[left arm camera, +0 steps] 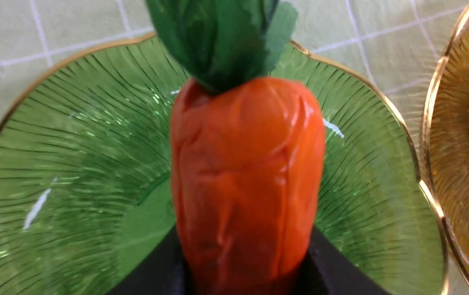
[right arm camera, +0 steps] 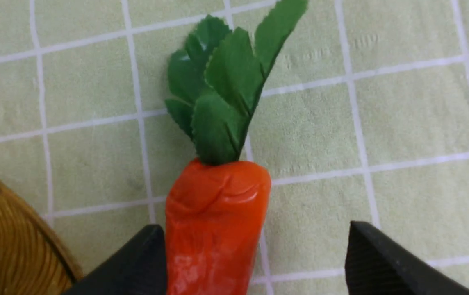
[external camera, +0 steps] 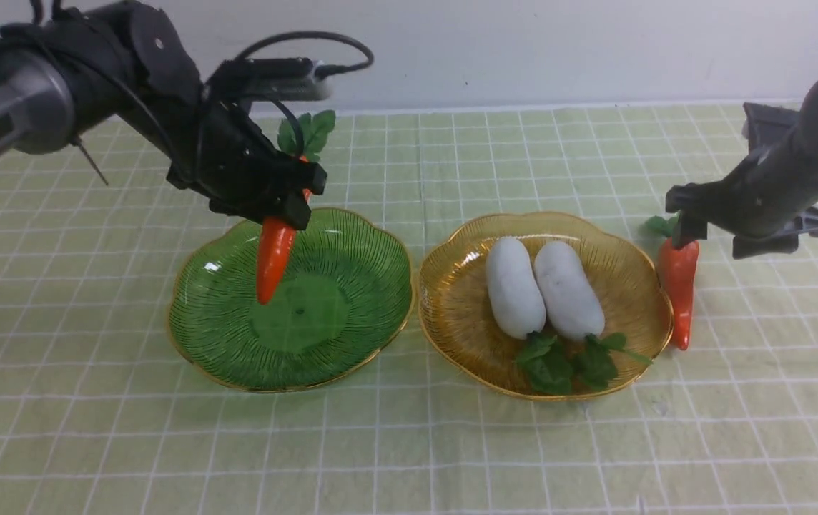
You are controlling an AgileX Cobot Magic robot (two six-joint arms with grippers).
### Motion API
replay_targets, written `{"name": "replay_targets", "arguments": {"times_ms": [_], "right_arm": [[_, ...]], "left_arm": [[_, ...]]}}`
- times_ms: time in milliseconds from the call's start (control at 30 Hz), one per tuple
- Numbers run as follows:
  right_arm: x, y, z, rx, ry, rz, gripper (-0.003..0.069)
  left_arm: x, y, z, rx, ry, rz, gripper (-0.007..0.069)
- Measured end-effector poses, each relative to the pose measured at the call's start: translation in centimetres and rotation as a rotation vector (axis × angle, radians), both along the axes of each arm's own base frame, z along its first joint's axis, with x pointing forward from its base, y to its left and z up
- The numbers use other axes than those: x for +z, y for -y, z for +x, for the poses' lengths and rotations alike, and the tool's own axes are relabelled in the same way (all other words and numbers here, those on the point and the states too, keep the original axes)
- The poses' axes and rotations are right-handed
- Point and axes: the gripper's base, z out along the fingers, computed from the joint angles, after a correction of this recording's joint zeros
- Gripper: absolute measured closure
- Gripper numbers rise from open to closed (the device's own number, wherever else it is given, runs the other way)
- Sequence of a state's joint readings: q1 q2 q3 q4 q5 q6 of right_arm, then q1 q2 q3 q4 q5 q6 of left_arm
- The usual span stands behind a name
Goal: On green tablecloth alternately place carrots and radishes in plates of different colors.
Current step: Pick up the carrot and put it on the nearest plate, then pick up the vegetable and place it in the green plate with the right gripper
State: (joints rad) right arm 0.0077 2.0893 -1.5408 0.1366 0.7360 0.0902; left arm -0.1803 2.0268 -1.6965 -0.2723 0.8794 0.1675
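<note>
**Carrot (external camera: pixel 274 257) hangs over the green plate (external camera: pixel 352 322), second carrot (external camera: pixel 678 300) lies on the cloth (external camera: pixel 409 443)**

The left gripper (external camera: pixel 287 204) is clamped on the carrot near its thick end. The tip therefore points down over the green plate, and the leaves stand up behind the jaws. The tip seems to be just above the plate and not resting on it. Nothing else lies in this plate. I think this grip is used so that the carrot can go down inside the rim without the fingers meeting the plate.

Both radishes (external camera: pixel 514 286) lie side by side in the amber plate (external camera: pixel 459 307), with their leaves toward the robot. In my judgement, the green plate is therefore the place for both carrots.

The second carrot lies flat on the cloth, just beside the amber plate on its right side, with its tip toward the robot. The right gripper (right arm camera: pixel 255 262) holds its jaws apart above the thick end and grips nothing. The carrot is not centred below them. It lies more under one finger (right arm camera: pixel 136 266), and the other finger is well apart from it. When the jaws close, the carrot will probably slide a little sideways first.
</note>
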Motion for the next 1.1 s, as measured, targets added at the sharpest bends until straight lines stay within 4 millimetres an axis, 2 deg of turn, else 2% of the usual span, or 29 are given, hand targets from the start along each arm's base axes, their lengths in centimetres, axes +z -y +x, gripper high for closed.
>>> {"name": "replay_targets", "arguments": {"times_ms": [67, 133, 233, 267, 300, 333, 367, 433, 467, 500, 533, 600, 667, 733, 767, 833, 867, 933, 967, 1000, 1033, 1067, 1100], "right_arm": [[-0.9, -0.1, 0.2, -0.008, -0.011, 0.013, 0.0130], [-1.6, -0.2, 0.3, -0.015, -0.021, 0.029, 0.0133], [-2.3, -0.3, 0.4, -0.005, -0.034, 0.036, 0.0152], [-2.6, -0.3, 0.4, 0.000, -0.040, 0.036, 0.0177], [-2.6, -0.3, 0.5, 0.008, -0.040, 0.031, 0.0251], [-2.6, -0.3, 0.5, 0.009, -0.039, 0.030, 0.0251], [-2.5, -0.1, 0.5, 0.011, -0.036, 0.023, 0.0349], [-1.9, 0.1, 0.6, 0.015, -0.034, 0.014, 0.0351], [-0.2, 0.5, 0.6, 0.009, -0.031, 0.011, 0.0342], [-0.1, 0.5, 0.6, 0.006, -0.035, 0.013, 0.0342], [1.5, 0.8, 0.4, -0.005, -0.035, 0.021, 0.0342], [6.0, 0.7, -0.1, -0.018, 0.009, 0.059, 0.0342], [8.7, -0.2, -0.5, -0.006, 0.040, 0.099, 0.0342], [11.4, -2.3, -1.1, 0.051, 0.083, 0.140, 0.0342], [12.3, -4.0, -1.5, 0.095, 0.099, 0.162, 0.0342], [12.9, -7.3, -2.0, 0.167, 0.108, 0.199, 0.0342], [12.9, -9.3, -2.3, 0.207, 0.113, 0.218, 0.0342], [12.5, -12.9, -2.8, 0.276, 0.122, 0.240, 0.0342], [11.9, -15.6, -3.1, 0.322, 0.138, 0.256, 0.0342], [11.8, -15.9, -3.2, 0.330, 0.135, 0.256, 0.0342], [11.1, -18.8, -3.5, 0.367, 0.163, 0.284, 0.0342], [10.9, -19.5, -3.6, 0.375, 0.169, 0.291, 0.0342], [10.3, -21.0, -3.8, 0.393, 0.181, 0.307, 0.0342]], "left_arm": [[-1.1, 0.1, 0.3, 0.025, -0.024, -0.005, 0.0378], [-2.4, 0.2, 0.6, 0.039, -0.056, -0.003, 0.0337], [-3.2, 0.1, 0.6, 0.037, -0.083, 0.014, 0.0256], [-3.3, 0.0, 0.6, 0.034, -0.088, 0.025, 0.0222], [-3.3, -0.1, 0.6, 0.027, -0.092, 0.043, 0.0181], [-3.3, -0.1, 0.6, 0.026, -0.094, 0.046, 0.0176], [-3.1, -0.3, 0.5, 0.022, -0.107, 0.069, 0.0154], [-2.7, -0.5, 0.4, 0.020, -0.128, 0.097, 0.0149], [-1.7, -0.9, 0.4, 0.022, -0.159, 0.148, 0.0180], [-1.5, -1.0, 0.4, 0.026, -0.157, 0.153, 0.0193], [-0.8, -1.4, 0.3, 0.029, -0.181, 0.201, 0.0239], [0.8, -2.1, 0.3, 0.051, -0.174, 0.278, 0.0371], [2.3, -2.7, 0.2, 0.081, -0.137, 0.323, 0.0508], [5.0, -3.4, -0.7, 0.121, -0.083, 0.335, 0.0599], [5.7, -3.5, -1.0, 0.128, -0.075, 0.332, 0.0611], [7.5, -3.7, -2.0, 0.140, -0.041, 0.321, 0.0623], [9.0, -3.9, -3.1, 0.146, -0.015, 0.305, 0.0629], [10.5, -4.0, -4.5, 0.149, 0.009, 0.288, 0.0632], [11.5, -4.2, -5.8, 0.151, 0.023, 0.277, 0.0632], [11.8, -4.2, -6.0, 0.152, 0.030, 0.276, 0.0632], [12.4, -4.5, -7.6, 0.154, 0.044, 0.269, 0.0632], [12.8, -4.6, -8.1, 0.155, 0.055, 0.266, 0.0632], [13.1, -4.7, -9.1, 0.156, 0.068, 0.263, 0.0632]]}}
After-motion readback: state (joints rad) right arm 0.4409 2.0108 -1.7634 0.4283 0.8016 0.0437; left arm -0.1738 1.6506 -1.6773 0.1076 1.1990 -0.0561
